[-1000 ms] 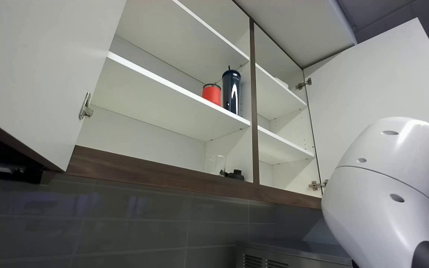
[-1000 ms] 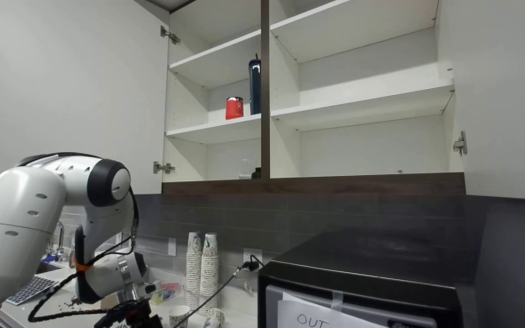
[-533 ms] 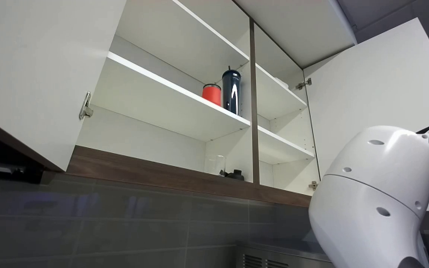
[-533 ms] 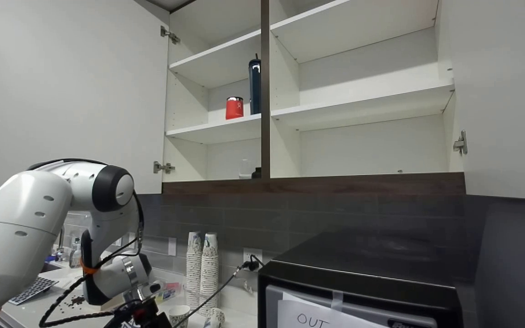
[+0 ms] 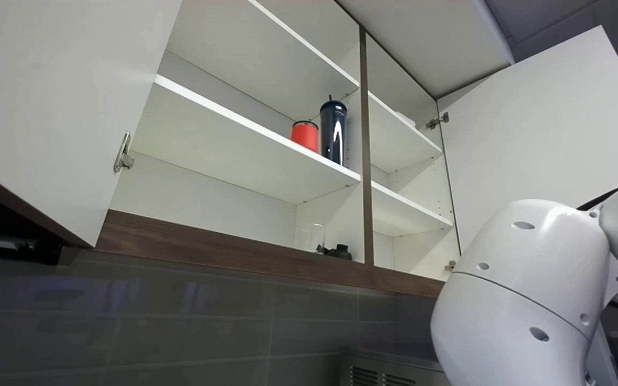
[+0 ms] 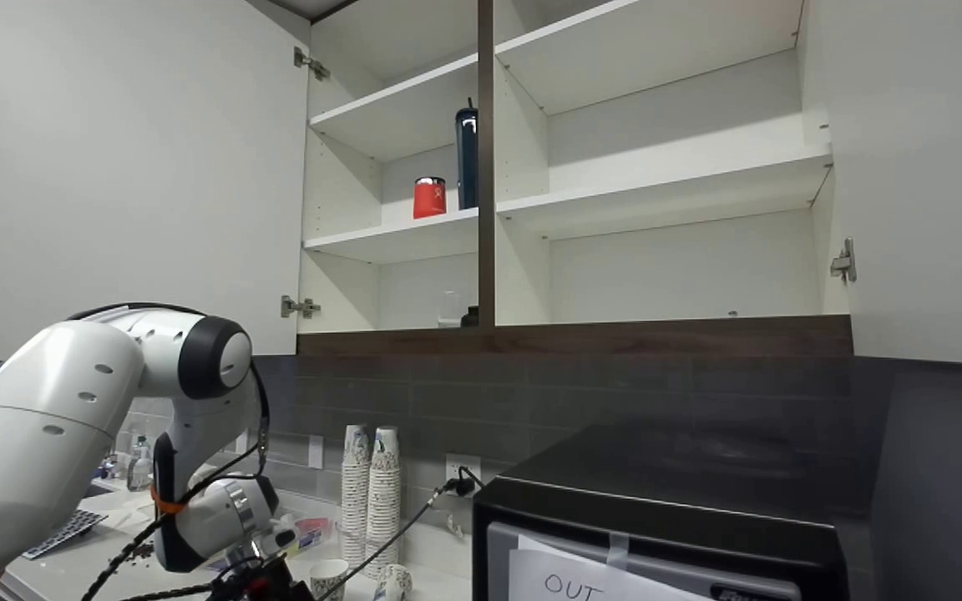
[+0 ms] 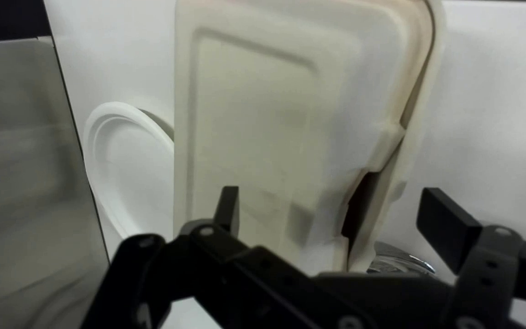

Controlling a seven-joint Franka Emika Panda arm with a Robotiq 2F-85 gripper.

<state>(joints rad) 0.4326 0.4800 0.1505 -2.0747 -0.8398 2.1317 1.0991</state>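
My gripper [image 7: 337, 214] is open in the wrist view, with nothing held between its fingers. A pale, closed clamshell container [image 7: 263, 123] lies below it on the white counter [image 7: 496, 114]. The left finger overlaps the container's lid; the right finger is past its rim, over the counter. A shadow falls on the lid; contact is not visible. A white round plate [image 7: 135, 173] lies partly under the container. A shiny metal object [image 7: 402, 260] shows partly behind the gripper's base. In an exterior view only the gripper's dark upper part [image 6: 260, 580] shows; its fingertips are cut off.
An open cabinet holds a red tumbler [image 6: 429, 199] and a dark blue tumbler [image 6: 467, 159]. Stacked paper cups [image 6: 369, 501] and a black appliance [image 6: 656, 484] stand beside the arm. A power cord [image 6: 402, 530] runs nearby. A grey metallic surface [image 7: 30, 183] lies left in the wrist view.
The arm has moved lower in both exterior views. It has shifted left in the view nearest the cabinet and right in the view with the paper cups. The cabinet items have not moved.
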